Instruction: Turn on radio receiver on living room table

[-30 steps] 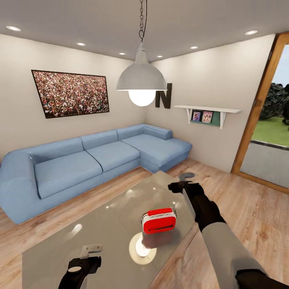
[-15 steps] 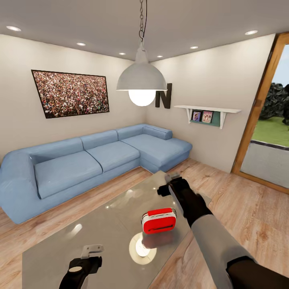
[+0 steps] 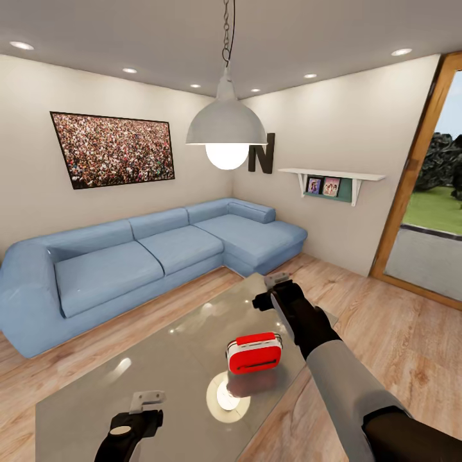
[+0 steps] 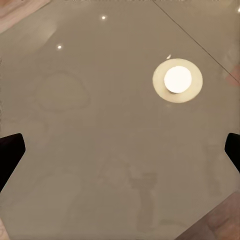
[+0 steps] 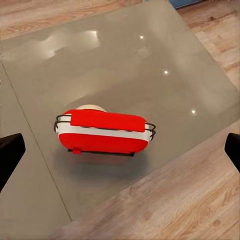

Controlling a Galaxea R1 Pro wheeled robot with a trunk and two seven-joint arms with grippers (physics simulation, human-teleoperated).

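right gripper: we hold it above the table's far right part, at about 1 o'clock from the radio receiver, not touching it. In the right wrist view our finger tips sit at opposite frame edges, so the fingers are spread wide.
left gripper: we hover it over the table's near left part, at about 8 o'clock from the radio. Left wrist view again puts the tips at opposite edges, fingers apart, nothing between them.
radio receiver: red, white trim, upright on the table near its right edge, handle on top, dark slot facing us.
table: glossy grey top; we see the lamp reflected just in front of the radio.
pendant lamp: lit, hanging over the table.
sofa: blue L-shape, at 11 o'clock beyond the table.
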